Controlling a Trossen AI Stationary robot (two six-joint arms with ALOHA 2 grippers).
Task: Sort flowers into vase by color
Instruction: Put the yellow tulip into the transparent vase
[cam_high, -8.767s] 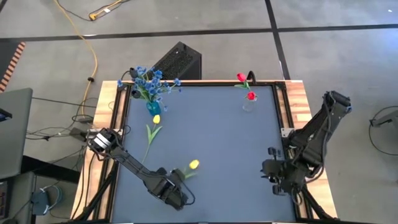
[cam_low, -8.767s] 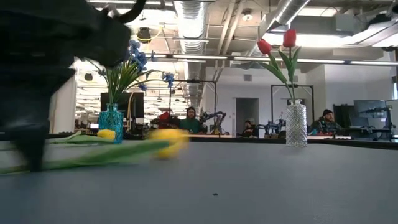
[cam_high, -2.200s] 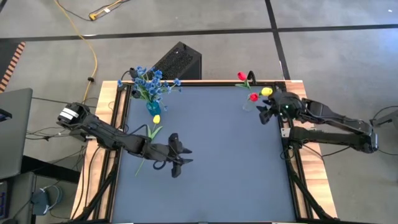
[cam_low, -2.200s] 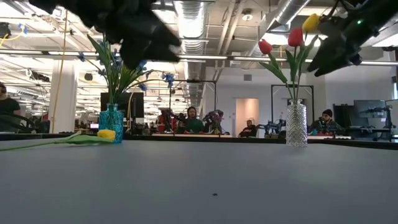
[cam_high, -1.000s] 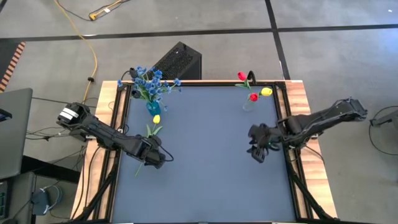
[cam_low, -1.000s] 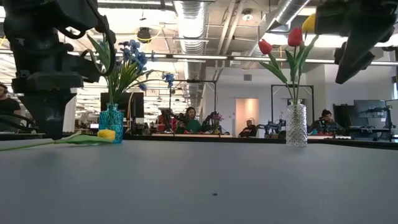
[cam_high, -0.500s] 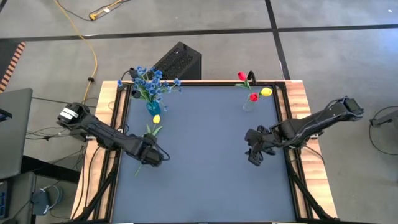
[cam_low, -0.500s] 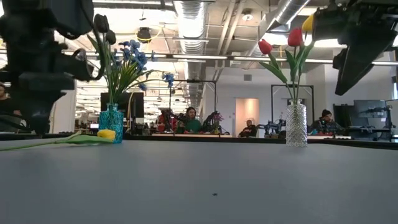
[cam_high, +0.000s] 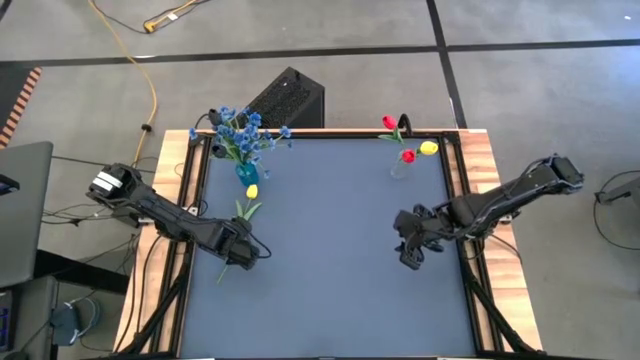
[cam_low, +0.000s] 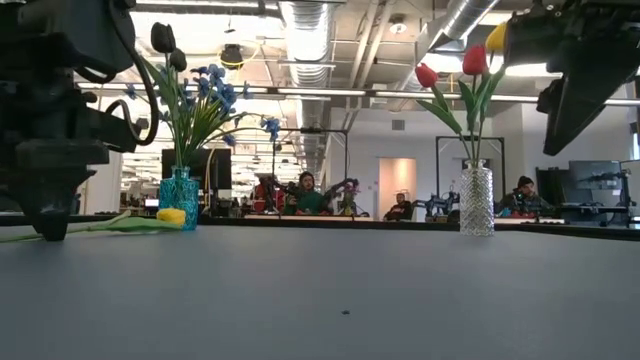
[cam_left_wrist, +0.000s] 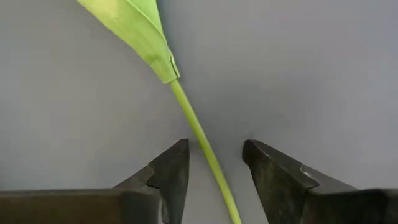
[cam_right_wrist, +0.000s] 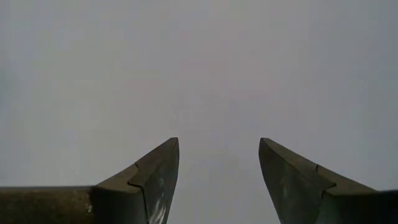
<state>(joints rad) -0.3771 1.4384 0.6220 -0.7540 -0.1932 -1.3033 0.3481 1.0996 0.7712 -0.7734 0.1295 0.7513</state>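
A yellow tulip (cam_high: 251, 190) lies flat on the grey table on its green stem (cam_left_wrist: 194, 127). The stem slants toward the near left. My left gripper (cam_high: 240, 255) points down over the stem's lower part. It is open, with one finger on either side of the stem (cam_left_wrist: 214, 146) and a gap on both sides. My right gripper (cam_high: 408, 250) hangs open above the table's right half, with nothing between its fingers (cam_right_wrist: 217, 143). Blue flowers (cam_high: 240, 130) stand in a blue vase (cam_high: 246, 172) at the far left. Red tulips (cam_high: 390, 124) and a yellow tulip (cam_high: 428, 148) stand in a clear vase (cam_high: 400, 168) at the far right.
The table has a raised black frame (cam_high: 475, 160) along its sides. A black box (cam_high: 285, 98) sits on the floor behind the far edge. Between the two vases and toward the near edge the grey surface (cam_high: 330, 280) is bare. People sit in the room beyond the table (cam_low: 305, 192).
My left gripper has shifted toward the far edge and a little toward the left edge, coming down astride the yellow tulip's stem. The tulip has not moved.
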